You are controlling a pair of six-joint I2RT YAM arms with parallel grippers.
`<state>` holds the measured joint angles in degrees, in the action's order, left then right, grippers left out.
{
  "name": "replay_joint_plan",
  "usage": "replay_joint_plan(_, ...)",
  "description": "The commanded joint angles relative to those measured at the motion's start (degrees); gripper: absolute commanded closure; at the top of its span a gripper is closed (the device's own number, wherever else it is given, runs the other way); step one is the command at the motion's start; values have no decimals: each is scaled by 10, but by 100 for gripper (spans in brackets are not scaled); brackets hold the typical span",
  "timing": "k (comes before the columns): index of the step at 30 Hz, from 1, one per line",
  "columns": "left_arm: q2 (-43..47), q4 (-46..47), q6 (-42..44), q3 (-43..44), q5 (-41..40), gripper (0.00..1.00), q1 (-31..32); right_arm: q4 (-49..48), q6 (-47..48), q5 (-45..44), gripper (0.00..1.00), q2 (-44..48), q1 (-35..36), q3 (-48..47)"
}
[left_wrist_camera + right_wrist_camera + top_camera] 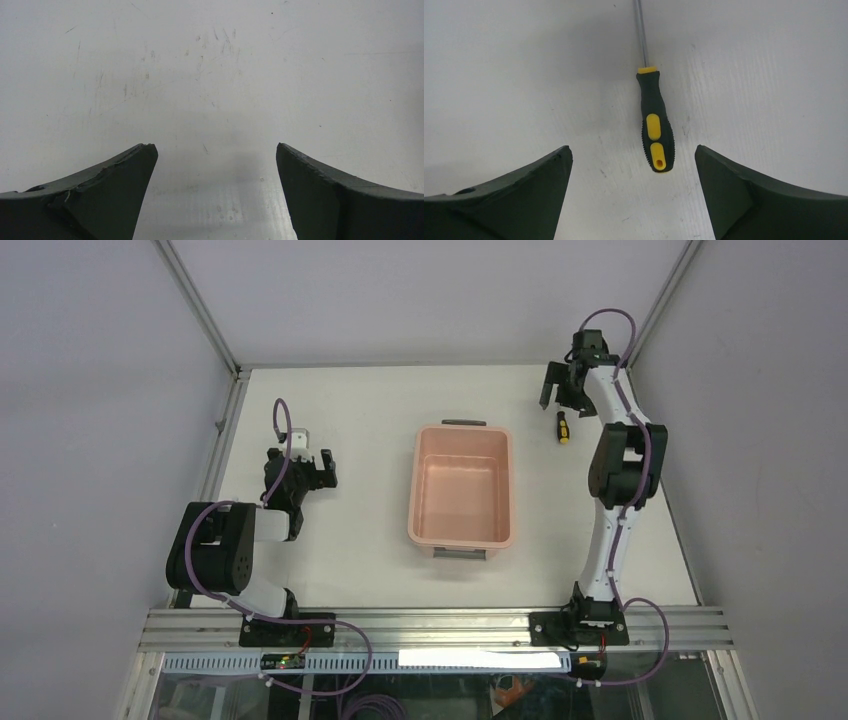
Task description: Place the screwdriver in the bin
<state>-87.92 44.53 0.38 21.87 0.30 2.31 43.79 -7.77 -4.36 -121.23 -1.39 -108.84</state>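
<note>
The screwdriver (563,427) lies flat on the white table, to the right of the bin's far end. In the right wrist view its black-and-yellow handle (655,127) points toward me and its thin metal shaft runs away to the top edge. My right gripper (561,393) is open and empty just beyond the screwdriver; in its own view (634,150) the handle's end lies just ahead of the gap between the fingers, untouched. The salmon-pink bin (413,490) stands empty in the middle of the table. My left gripper (318,472) is open and empty over bare table (216,147), left of the bin.
The bin has a dark grey handle at its far end (464,423) and one at its near end (458,553). An aluminium frame post (200,310) and grey walls close in the table's left, right and far sides.
</note>
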Motion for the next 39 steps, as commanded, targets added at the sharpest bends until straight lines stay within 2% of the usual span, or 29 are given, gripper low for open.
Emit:
replay_joint_plan(1, 15, 15, -9, 1, 3, 1, 4, 98, 39, -30, 5, -71, -6, -95)
replay_joint_plan(7, 15, 15, -9, 1, 2, 1, 5, 85, 49, -26, 12, -134, -16, -106)
replay_joint_plan(10, 15, 15, -9, 1, 2, 1, 5, 77, 49, -22, 21, -158, -18, -110)
replay_joint_plan(11, 15, 15, -9, 1, 2, 1, 5, 76, 47, -21, 29, -167, -18, -113)
replay_joint_plan(15, 16, 15, -9, 1, 3, 1, 4, 90, 37, -18, 86, -167, -18, -125)
replay_joint_plan(17, 15, 15, -9, 1, 2, 1, 4, 103, 36, -14, 98, -147, -18, -127)
replay_joint_plan(23, 16, 15, -9, 1, 2, 1, 4, 188, 2, -36, 100, -38, -16, -146)
replay_joint_plan(31, 16, 15, -9, 1, 2, 1, 5, 255, -65, -84, 100, 175, 33, -42)
replay_joint_plan(34, 16, 15, -9, 1, 2, 1, 5, 296, -95, -103, 100, 219, 80, -61)
replay_joint_plan(39, 16, 16, -9, 1, 3, 1, 5, 336, -149, -123, 100, 250, 223, -107)
